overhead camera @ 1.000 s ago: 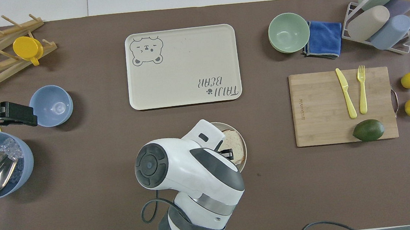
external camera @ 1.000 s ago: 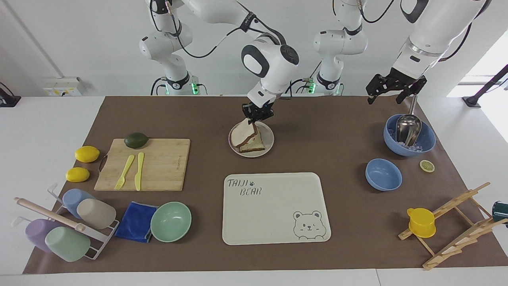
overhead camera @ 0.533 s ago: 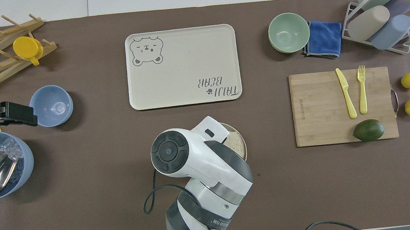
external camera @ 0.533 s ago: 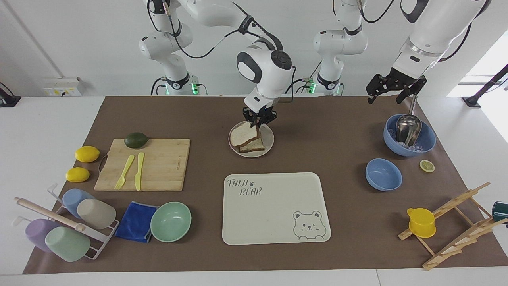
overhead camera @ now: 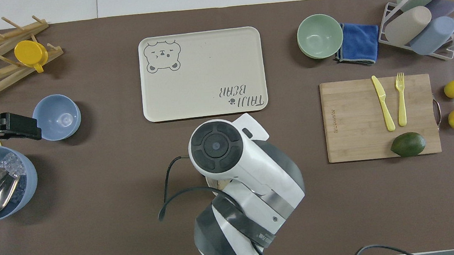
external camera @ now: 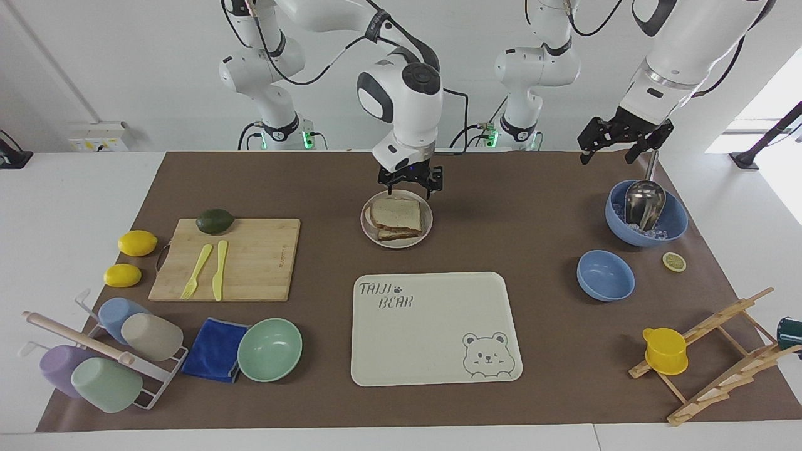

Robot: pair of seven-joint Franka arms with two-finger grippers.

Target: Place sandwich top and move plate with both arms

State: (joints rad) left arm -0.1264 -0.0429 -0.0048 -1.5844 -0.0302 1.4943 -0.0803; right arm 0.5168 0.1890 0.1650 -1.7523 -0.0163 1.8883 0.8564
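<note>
Brown-matted table (external camera: 539, 376), plate (external camera: 426, 230), bear tray (external camera: 432, 351), cutting board (external camera: 263, 263), bowls, lemons, racks, blue cloth (external camera: 216, 351)

A plain white wall (external camera: 125, 75) backs a white table (external camera: 62, 207) under a brown mat (external camera: 532, 188); daylight enters at one end.

Right gripper (external camera: 410, 182) hangs low, pointing straight down, its 2 fingers spread apart and holding nothing. Left gripper (external camera: 617, 147) waits raised at its own end, fingers apart.
</note>
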